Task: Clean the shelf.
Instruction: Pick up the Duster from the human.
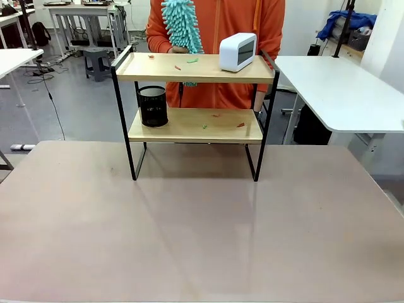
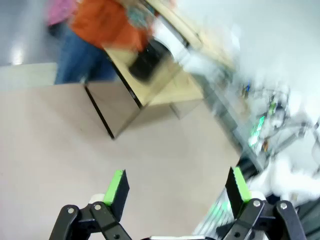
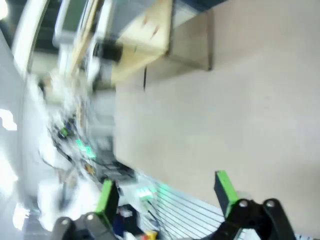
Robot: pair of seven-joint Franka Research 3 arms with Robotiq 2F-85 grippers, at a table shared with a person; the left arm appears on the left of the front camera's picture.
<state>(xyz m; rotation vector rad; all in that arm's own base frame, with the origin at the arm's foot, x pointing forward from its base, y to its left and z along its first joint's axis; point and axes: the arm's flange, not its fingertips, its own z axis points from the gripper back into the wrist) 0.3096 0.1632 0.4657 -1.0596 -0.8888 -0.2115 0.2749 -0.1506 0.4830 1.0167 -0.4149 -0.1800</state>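
Left gripper point(image 2: 177, 186) and right gripper point(image 3: 166, 192) both stand wide open and empty above the bare table point(image 1: 189, 233). Toward the table's far edge stands the shelf point(image 1: 208, 77), with coloured scraps point(image 1: 192, 60) on both boards, a white box-shaped device point(image 1: 238, 52) above and a black mesh cup point(image 1: 153, 106) below. Behind it a person point(image 1: 233, 19) holds a teal duster point(image 1: 182, 25). Cleaning seems not yet begun — the next move likely calls for reaching across to take the duster.

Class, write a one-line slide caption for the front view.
Littered two-tier shelf on the table, person behind holding a teal duster.
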